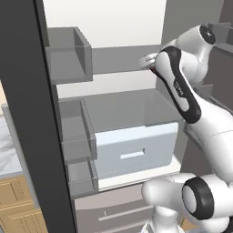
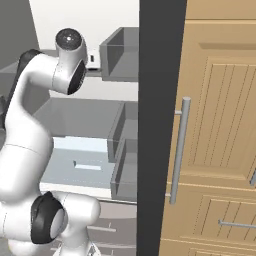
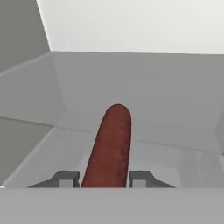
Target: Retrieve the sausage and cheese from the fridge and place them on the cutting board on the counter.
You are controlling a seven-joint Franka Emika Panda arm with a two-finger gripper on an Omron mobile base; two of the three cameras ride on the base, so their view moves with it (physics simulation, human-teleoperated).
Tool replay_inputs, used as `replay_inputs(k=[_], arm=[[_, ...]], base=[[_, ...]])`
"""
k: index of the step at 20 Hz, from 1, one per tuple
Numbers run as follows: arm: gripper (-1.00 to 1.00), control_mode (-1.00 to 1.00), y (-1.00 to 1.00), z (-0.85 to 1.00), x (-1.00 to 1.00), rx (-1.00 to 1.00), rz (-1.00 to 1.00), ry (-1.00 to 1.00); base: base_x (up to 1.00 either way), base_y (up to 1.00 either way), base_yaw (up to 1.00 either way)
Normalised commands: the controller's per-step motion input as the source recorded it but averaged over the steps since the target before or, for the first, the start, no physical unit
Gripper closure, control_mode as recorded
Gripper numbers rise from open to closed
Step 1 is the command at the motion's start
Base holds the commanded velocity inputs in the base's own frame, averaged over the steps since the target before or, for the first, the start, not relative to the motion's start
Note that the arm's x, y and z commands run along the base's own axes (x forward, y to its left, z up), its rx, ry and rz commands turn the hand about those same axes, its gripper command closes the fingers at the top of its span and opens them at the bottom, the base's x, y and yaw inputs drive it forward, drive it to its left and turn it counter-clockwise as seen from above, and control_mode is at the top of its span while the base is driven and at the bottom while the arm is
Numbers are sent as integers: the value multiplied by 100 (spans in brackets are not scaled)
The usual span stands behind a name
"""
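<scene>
Hand view has our claw (image 3: pixel 105 178) clenched on the sausage (image 3: pixel 110 146) inside the fridge (image 1: pixel 123 109); carrying it out and the cheese remain.

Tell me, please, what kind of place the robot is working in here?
Most likely a kitchen. The arm reaches into an open fridge with grey shelves and a white drawer; light wooden cabinets stand beside it, and the gripper is shut on a sausage.
</scene>
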Motion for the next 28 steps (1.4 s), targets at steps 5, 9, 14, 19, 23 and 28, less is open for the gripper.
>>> replay_inputs(k=[5, 9, 14, 19, 23, 28], arm=[[100, -100, -3, -10, -100, -1, 13, 0], [100, -100, 22, -18, -100, -7, 1, 0], [100, -100, 26, -14, -100, -10, 0, 0], [100, -100, 2, -16, -95, -7, 0, 5], [100, -100, 0, -24, -46, 0, -2, 4], [100, 100, 0, -5, -7, 0, 0, 0]], base=[[0, 0, 0], [0, 0, 0], [0, 0, 0], [0, 0, 0], [0, 0, 0], [-76, -11, 6]])
